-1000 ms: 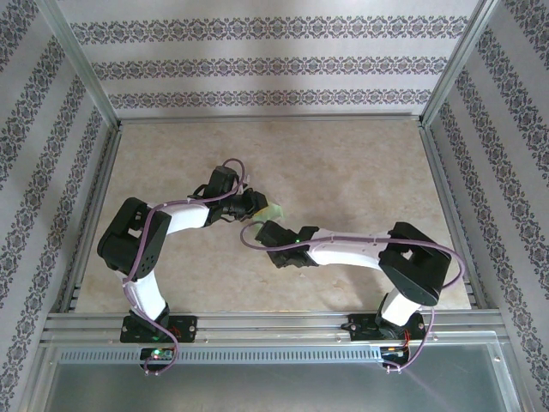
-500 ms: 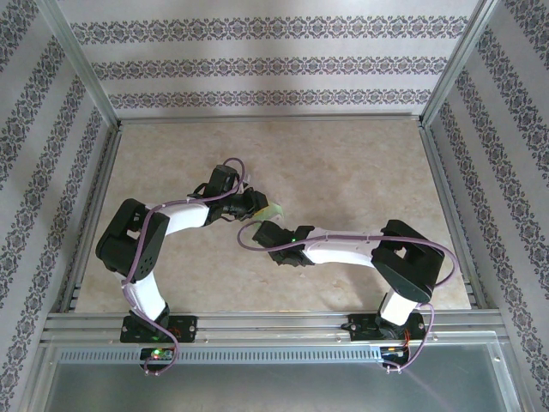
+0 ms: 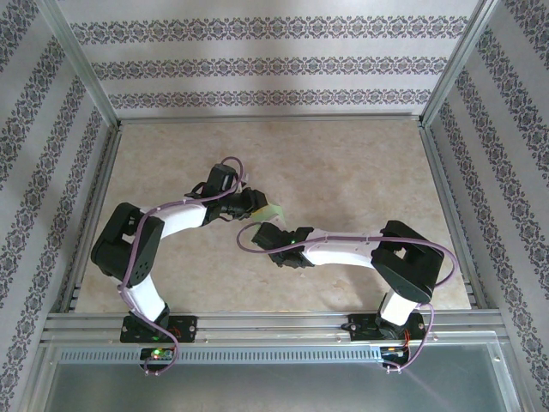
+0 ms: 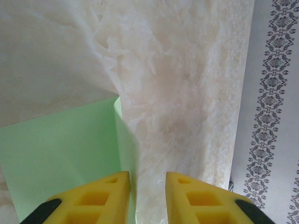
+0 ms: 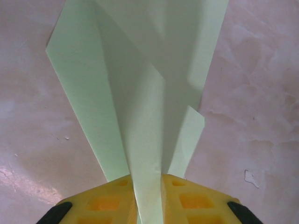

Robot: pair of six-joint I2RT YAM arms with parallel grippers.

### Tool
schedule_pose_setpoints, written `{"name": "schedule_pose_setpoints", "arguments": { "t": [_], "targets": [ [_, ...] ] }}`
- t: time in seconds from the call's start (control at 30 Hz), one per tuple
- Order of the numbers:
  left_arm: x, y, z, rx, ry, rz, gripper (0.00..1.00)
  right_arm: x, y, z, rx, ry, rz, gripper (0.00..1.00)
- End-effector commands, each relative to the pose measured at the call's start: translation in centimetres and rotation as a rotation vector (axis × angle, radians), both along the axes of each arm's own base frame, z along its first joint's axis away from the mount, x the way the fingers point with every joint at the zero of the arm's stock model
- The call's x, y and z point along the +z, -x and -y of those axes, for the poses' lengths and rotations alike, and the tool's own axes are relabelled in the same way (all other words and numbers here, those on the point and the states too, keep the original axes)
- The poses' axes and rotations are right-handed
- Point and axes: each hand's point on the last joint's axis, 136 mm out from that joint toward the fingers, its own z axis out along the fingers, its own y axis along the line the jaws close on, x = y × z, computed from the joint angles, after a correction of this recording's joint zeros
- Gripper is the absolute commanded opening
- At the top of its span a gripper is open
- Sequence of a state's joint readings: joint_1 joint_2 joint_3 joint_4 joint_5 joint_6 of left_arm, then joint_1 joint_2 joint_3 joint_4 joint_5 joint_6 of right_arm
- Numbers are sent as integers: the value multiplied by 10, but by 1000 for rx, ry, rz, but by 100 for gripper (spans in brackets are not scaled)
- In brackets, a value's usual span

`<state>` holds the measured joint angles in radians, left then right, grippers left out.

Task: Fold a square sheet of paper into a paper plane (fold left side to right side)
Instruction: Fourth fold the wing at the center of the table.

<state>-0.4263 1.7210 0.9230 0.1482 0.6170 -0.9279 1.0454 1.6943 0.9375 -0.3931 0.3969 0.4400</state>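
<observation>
"Two arms, then. Where do they start?"

"At the near rail. The left arm [image 3: 141,257] and the right arm [image 3: 377,253] both bend in toward the middle of the table [image 3: 369,163], and their grippers sit just beside each other there."

"What is the right gripper [image 5: 148,181] doing?"

"It is still part open. Its yellow fingers [image 5: 105,203] are closing on the folded green paper [image 5: 140,93]. The narrow end of the paper runs down between them, and the wider layers fan out away from the wrist, over the tabletop."

"And the left gripper [image 4: 147,179]?"

"Its jaws stand apart, with bare table showing through the gap. A raised flap of the paper runs down beside the inner face of the finger on the left of its wrist view. The rest of the sheet spreads out to that side."

"What's beyond them?"

"Marbled tabletop, then the patterned wall [image 3: 274,64] at the far end."
</observation>
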Motion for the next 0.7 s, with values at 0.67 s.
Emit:
{"name": "schedule_pose_setpoints", "arguments": {
  "t": [0.67],
  "targets": [
    [35, 47, -95, 102, -128, 54, 42, 4, 11, -5, -23, -247, -128, 2]
  ]
}}
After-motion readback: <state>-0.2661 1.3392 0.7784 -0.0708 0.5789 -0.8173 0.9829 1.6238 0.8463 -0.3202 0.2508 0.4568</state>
